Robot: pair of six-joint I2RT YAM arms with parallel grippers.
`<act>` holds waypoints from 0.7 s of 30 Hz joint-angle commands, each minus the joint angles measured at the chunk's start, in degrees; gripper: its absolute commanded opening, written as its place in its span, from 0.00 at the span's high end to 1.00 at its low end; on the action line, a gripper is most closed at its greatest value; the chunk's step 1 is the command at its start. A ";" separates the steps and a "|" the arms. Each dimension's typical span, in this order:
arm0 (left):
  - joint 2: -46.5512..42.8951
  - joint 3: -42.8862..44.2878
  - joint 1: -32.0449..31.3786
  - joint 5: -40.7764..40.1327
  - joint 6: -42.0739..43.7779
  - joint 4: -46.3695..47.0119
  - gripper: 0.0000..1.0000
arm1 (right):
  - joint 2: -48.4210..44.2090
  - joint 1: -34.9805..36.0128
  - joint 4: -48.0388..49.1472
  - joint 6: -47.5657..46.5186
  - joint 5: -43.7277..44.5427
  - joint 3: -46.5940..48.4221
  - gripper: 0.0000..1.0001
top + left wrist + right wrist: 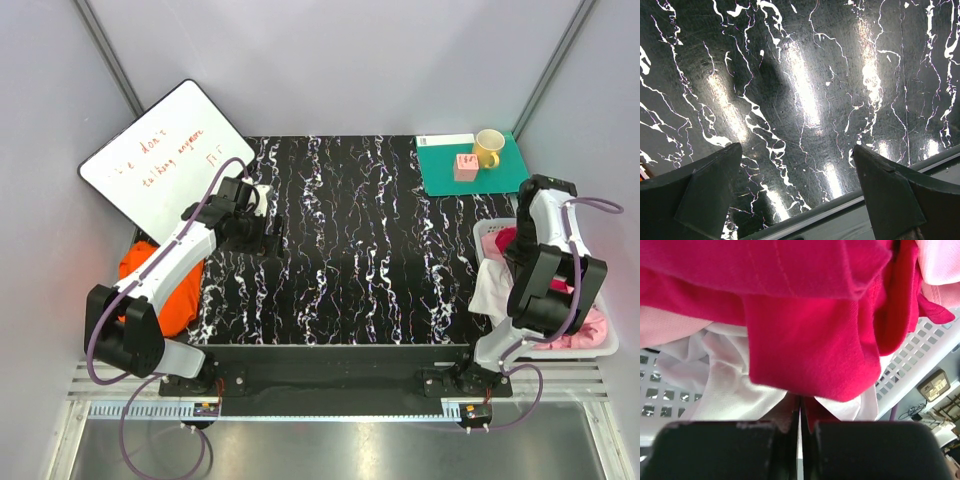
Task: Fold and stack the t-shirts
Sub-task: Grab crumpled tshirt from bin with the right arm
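Observation:
In the right wrist view a magenta-red t-shirt (805, 340) lies bunched over a white one (715, 375) and a pale pink one (670, 325) inside the basket. My right gripper (801, 402) is shut, its tips pinching the lower edge of the magenta-red fold. From above, the right gripper (515, 242) reaches down into the basket beside the magenta-red cloth (498, 243). An orange t-shirt (150, 285) lies heaped off the table's left edge. My left gripper (270, 225) hovers open over the bare black marbled table (805, 90), nothing between its fingers (705, 195).
A white slatted basket (600, 345) stands at the table's right edge, white cloth (490, 290) spilling over its side. A whiteboard (165, 160) leans at the back left. A green mat (500, 175) at the back right holds a yellow mug (488, 148) and a pink cube (465, 167).

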 commanded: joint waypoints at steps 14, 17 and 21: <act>2.22 2.85 -0.25 0.86 0.86 0.64 0.01 | -14.24 -0.03 -9.01 -0.64 1.31 4.09 0.00; 1.78 2.85 -0.25 1.12 0.86 0.64 0.01 | -9.85 -0.12 -9.10 0.51 2.98 3.38 0.00; 1.07 2.24 -0.25 0.86 0.86 0.64 0.01 | -4.57 -1.34 -9.18 1.48 5.36 4.35 0.00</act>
